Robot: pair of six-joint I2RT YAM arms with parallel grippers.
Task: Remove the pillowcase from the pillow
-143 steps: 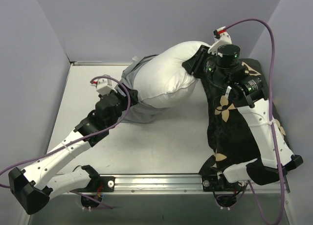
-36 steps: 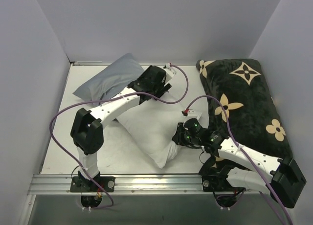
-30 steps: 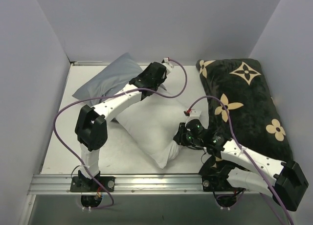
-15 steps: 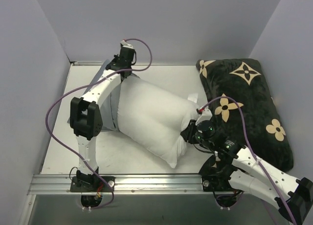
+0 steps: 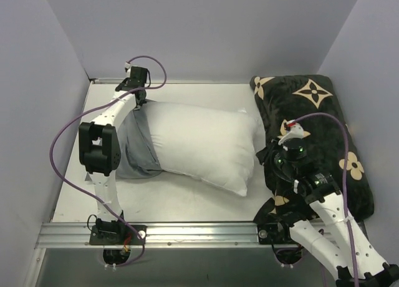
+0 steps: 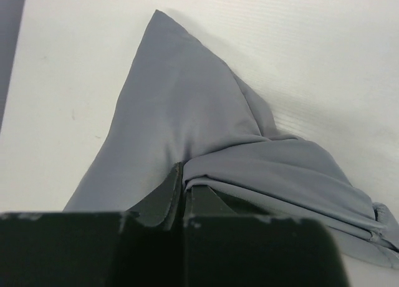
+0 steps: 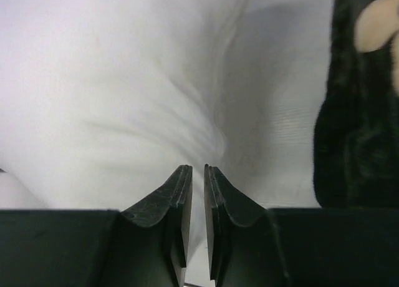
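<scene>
Pillow (image 5: 202,146) lies mid-table (image 5: 187,203) running 9 to 3 o'clock, its 9 o'clock end inside the pillowcase (image 5: 134,155), and the cushion (image 5: 312,121) lies along the table's 3 o'clock side, just beside the pillow.

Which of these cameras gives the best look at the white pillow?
The top external view: the whole pillow lies there, one end inside the grey pillowcase. The right wrist view shows only a creased white patch of it, close up. The left wrist view shows only pillowcase, no pillow.
</scene>
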